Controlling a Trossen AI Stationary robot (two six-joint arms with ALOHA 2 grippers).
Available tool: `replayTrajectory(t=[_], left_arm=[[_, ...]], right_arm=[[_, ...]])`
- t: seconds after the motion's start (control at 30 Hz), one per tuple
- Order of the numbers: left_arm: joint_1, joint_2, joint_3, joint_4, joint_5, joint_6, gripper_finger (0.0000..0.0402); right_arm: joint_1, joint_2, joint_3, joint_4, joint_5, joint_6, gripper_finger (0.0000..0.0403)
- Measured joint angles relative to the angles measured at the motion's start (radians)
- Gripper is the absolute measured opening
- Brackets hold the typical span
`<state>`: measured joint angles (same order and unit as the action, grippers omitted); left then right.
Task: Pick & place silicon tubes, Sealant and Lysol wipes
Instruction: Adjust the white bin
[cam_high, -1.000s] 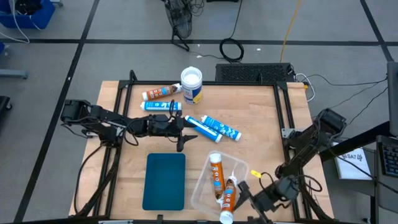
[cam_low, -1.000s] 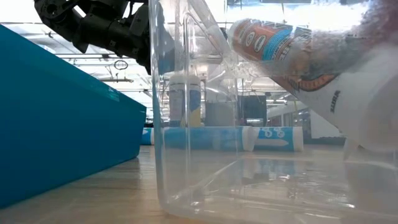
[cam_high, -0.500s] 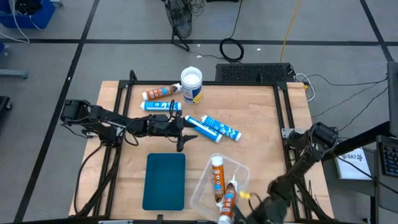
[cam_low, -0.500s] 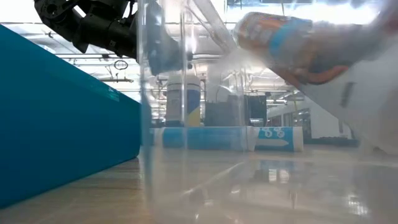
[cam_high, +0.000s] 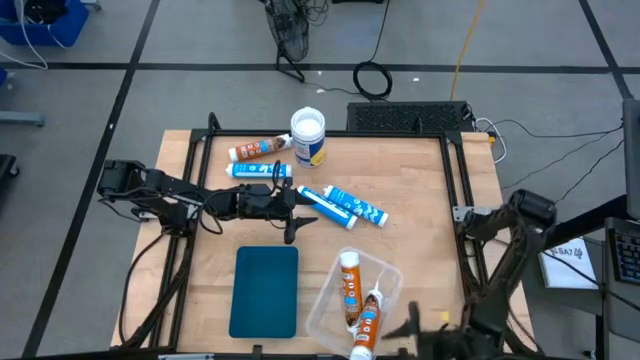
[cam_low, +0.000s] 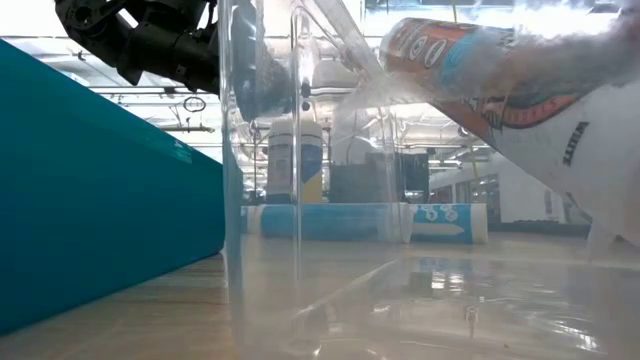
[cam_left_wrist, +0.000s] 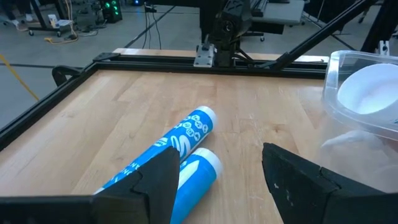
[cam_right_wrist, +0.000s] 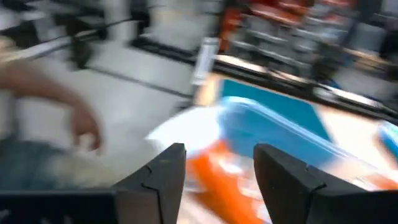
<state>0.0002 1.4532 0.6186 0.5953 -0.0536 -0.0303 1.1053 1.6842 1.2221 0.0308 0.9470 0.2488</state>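
The Lysol wipes canister (cam_high: 308, 137) stands upright at the table's far edge, beside an orange-and-white tube (cam_high: 258, 149) and a blue tube (cam_high: 258, 170) lying flat. Two more blue tubes (cam_high: 345, 205) lie mid-table, just ahead of my open left gripper (cam_high: 298, 212), which hovers empty. A clear bin (cam_high: 385, 275) near the front edge holds one orange-and-white tube (cam_high: 348, 285) propped at a slant. A second tube (cam_high: 366, 325) leans over the bin's near rim. My right gripper (cam_high: 412, 322) is open just right of that tube, off the bin's near right corner, holding nothing.
A teal box (cam_high: 267, 290) lies left of the bin at the front. Black frame rails (cam_high: 455, 185) border the table. In the right wrist view, a person's arm (cam_right_wrist: 74, 118) shows blurred beyond the table. Bare wood lies between the blue tubes and the right rail.
My right gripper has come down a little beside the leaning tube, turning as it went. The clear bin has slid a little, and the leaning tube has shifted with it. The left arm has kept still.
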Motion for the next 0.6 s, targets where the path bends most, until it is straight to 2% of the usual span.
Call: replayTrajectory(t=[0.07, 0.2, 0.43, 0.6], left_arm=[[0.0, 0.0, 0.0, 0.0, 0.0, 0.0, 0.023], [0.0, 0.0, 0.0, 0.0, 0.0, 0.0, 0.023], [0.0, 0.0, 0.0, 0.0, 0.0, 0.0, 0.023], [0.0, 0.0, 0.0, 0.0, 0.0, 0.0, 0.023]], right_arm=[[0.008, -0.031, 0.0, -0.085, 0.047, 0.089, 0.0162], [0.009, -0.059, 0.0, -0.251, 0.008, 0.276, 0.013], [0.001, -0.059, -0.005, -0.605, -0.145, 0.698, 0.0013], [-0.011, -0.059, -0.031, -0.694, -0.166, 0.833, 0.0004]])
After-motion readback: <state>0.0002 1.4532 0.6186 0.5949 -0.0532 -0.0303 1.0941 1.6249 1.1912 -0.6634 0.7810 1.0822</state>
